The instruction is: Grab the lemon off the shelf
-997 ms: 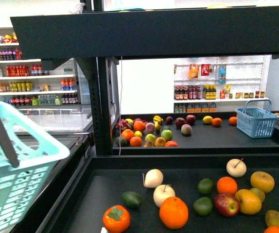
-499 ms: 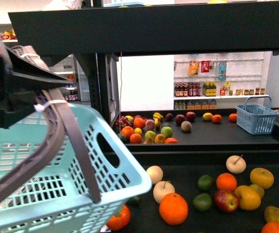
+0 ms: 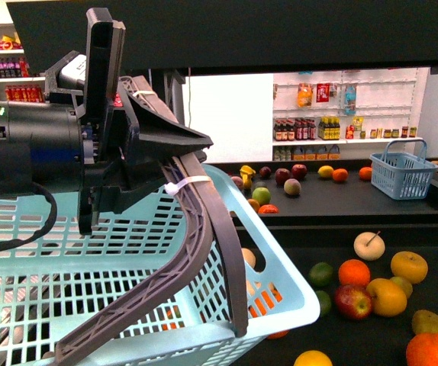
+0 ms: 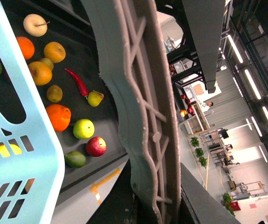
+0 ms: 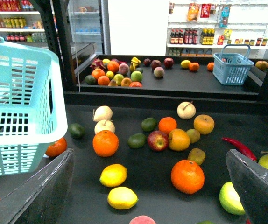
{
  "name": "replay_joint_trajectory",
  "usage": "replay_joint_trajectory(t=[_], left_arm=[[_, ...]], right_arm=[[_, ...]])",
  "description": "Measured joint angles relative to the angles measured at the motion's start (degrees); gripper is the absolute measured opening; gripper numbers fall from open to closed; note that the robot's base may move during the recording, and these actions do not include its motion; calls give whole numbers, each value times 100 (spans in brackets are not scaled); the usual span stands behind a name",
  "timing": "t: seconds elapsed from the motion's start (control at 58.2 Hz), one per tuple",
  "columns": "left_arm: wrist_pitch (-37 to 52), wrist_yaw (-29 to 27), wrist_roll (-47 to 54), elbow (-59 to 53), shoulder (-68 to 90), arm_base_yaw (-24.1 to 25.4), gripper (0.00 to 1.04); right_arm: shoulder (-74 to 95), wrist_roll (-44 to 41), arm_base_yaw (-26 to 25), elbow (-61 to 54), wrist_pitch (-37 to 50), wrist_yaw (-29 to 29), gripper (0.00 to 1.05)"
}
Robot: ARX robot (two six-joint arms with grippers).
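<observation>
Two lemons (image 5: pixel 113 175) (image 5: pixel 122 197), plain yellow ovals, lie side by side on the shelf's black lower tray (image 5: pixel 143 161) among other fruit. My right gripper (image 5: pixel 149 156) is open and empty, hovering above the tray with the lemons between its fingers (image 5: pixel 36 196) and below. One lemon peeks in at the front view's lower edge (image 3: pixel 313 358). My left gripper (image 3: pixel 175 156) is shut on the grey basket handle (image 3: pixel 204 206) and holds the light blue basket (image 3: pixel 127 305) above the tray's left side. The handle (image 4: pixel 143 93) crosses the left wrist view.
Oranges (image 5: pixel 105 143) (image 5: pixel 187 176), a red apple (image 5: pixel 158 140), limes, pale stemmed fruits and a red chili (image 5: pixel 239 148) lie scattered on the tray. A farther tray holds more fruit and a small blue basket (image 3: pixel 400 181). A black upright (image 5: pixel 54 37) stands behind the held basket.
My left arm has swung the basket from the far left towards the middle. It now covers the left half of the front view and hides fruit there.
</observation>
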Motion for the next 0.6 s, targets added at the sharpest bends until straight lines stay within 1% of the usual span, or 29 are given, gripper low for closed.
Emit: replay_joint_trajectory(t=[0.327, 0.344, 0.361, 0.396, 0.447, 0.533, 0.602], left_arm=[[90, -144, -68, 289, 365, -190, 11], [90, -149, -66, 289, 367, -190, 11], [90, -179, -63, 291, 369, -190, 11], [90, -195, -68, 291, 369, -188, 11], [90, -208, -63, 302, 369, -188, 11], [90, -203, -39, 313, 372, -190, 11], [90, -205, -48, 313, 372, -188, 11]], right_arm=[[7, -2, 4, 0, -9, 42, 97], [90, 4, 74, 28, -140, 269, 97], [313, 13, 188, 166, -490, 761, 97], [1054, 68, 138, 376, -717, 1257, 97], [1956, 120, -90, 483, -437, 1204, 97], [3847, 334, -481, 752, 492, 662, 97], [5206, 531, -570, 1099, 1093, 330, 97]])
